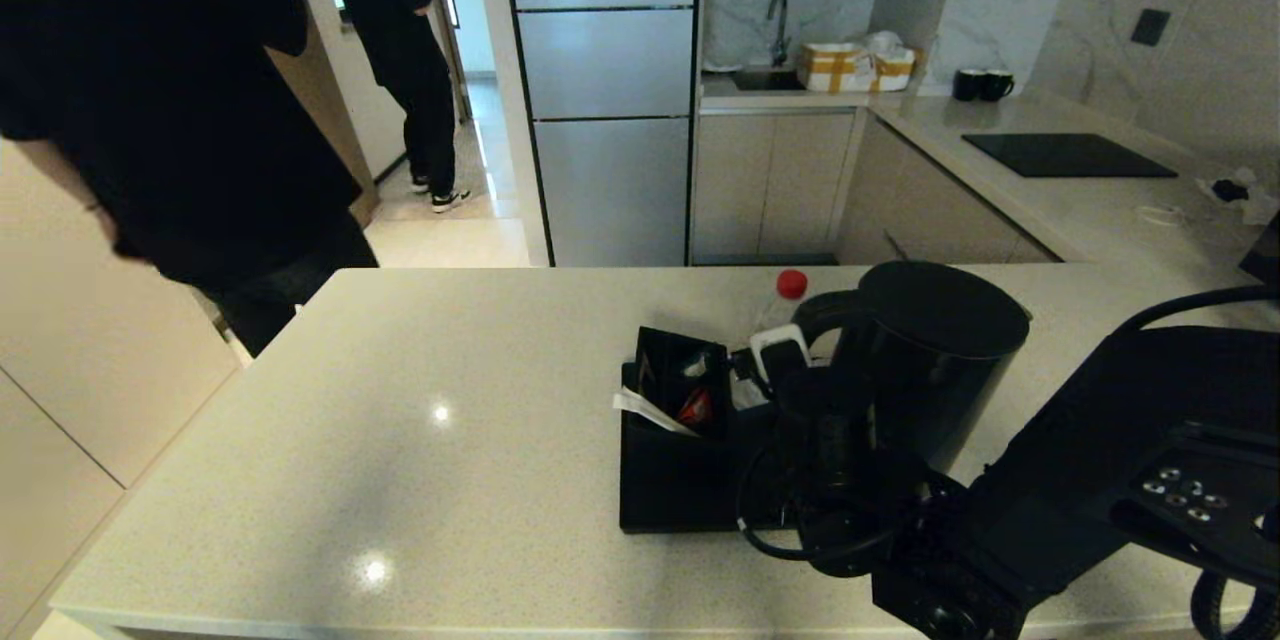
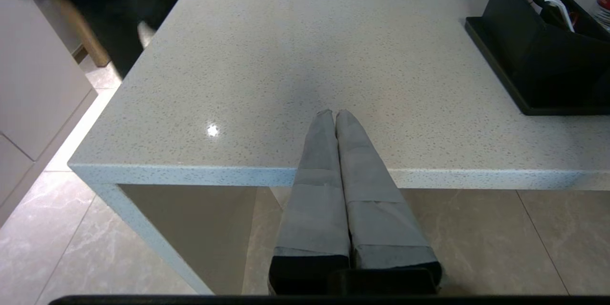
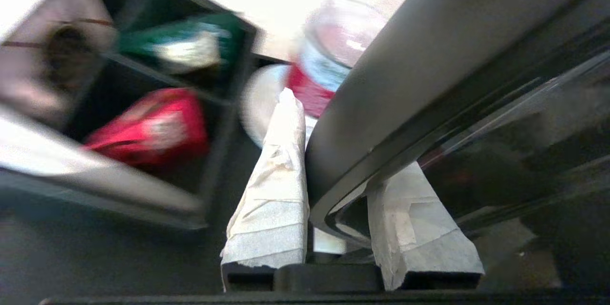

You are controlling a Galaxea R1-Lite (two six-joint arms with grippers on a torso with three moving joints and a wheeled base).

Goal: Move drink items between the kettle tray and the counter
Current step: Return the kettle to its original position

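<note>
The dark grey kettle (image 1: 935, 360) is held up over the right end of the black kettle tray (image 1: 680, 500) on the beige counter (image 1: 430, 400). Its underside is hidden by my arm. My right gripper (image 1: 785, 352) is shut on the kettle's loop handle (image 3: 381, 86), one taped finger (image 3: 281, 176) on each side of it. A clear water bottle with a red cap (image 1: 792, 284) stands just behind the handle, and its red-white label (image 3: 324, 66) shows past my fingers. My left gripper (image 2: 333, 114) is shut on nothing, hovering over the counter's near edge (image 2: 190, 174), well left of the tray (image 2: 495, 74).
The black box of sachets (image 1: 680, 380) sits on the tray's left part, close to my right fingers. A white coaster (image 3: 257, 105) lies beside it. A person in black (image 1: 150, 100) stands at the counter's far left corner. Cooktop panel (image 1: 1065, 155) lies on the back counter.
</note>
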